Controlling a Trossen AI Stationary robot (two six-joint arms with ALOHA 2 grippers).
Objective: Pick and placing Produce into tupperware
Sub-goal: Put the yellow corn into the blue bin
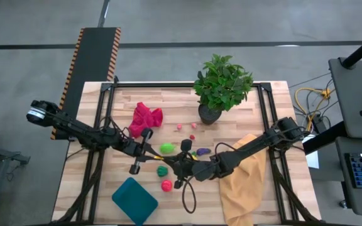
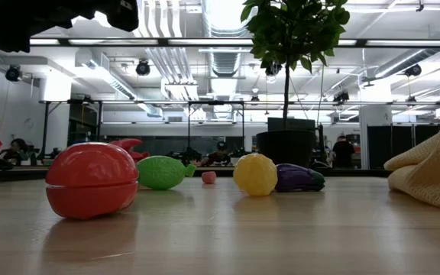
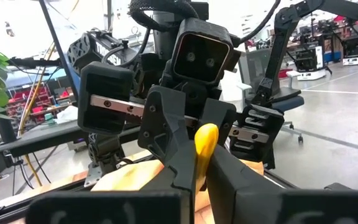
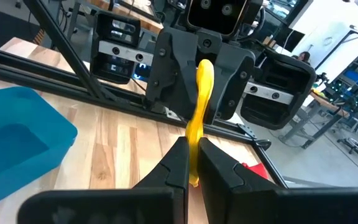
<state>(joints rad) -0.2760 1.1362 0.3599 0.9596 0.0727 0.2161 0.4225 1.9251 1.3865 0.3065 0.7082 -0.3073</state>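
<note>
A curved yellow produce piece (image 4: 202, 93) hangs in the air between my two grippers, which face each other over the table's middle. My left gripper (image 3: 199, 163) (image 1: 159, 157) and my right gripper (image 4: 192, 152) (image 1: 171, 162) are both shut on it. On the table lie a red piece (image 1: 166, 185) (image 2: 90, 179), a dark green piece (image 1: 162, 170), a bright green piece (image 1: 167, 148) (image 2: 161, 173), a round yellow piece (image 2: 255, 174), a purple piece (image 1: 203, 151) (image 2: 296, 178) and tiny pink pieces (image 1: 180, 126). The teal tupperware (image 1: 134, 199) sits near the table's near edge. My left gripper pinches the yellow piece between its two fingers (image 3: 173, 158), at one end of the piece (image 3: 205, 140). It comes in level from the table's left. The piece is clear of the table. My right gripper pinches the yellow piece's other end (image 4: 194, 140) between its two fingers (image 4: 176, 162), coming level from the table's right. The piece stands out past the fingertips and reaches the left gripper's fingers (image 4: 166, 68).
A red cloth (image 1: 145, 117) lies behind the left gripper. A potted plant (image 1: 222, 85) stands at the far side. A mustard-yellow cloth (image 1: 244, 182) (image 2: 430, 176) hangs over the right near part, under the right arm. Bare wood lies around the tupperware.
</note>
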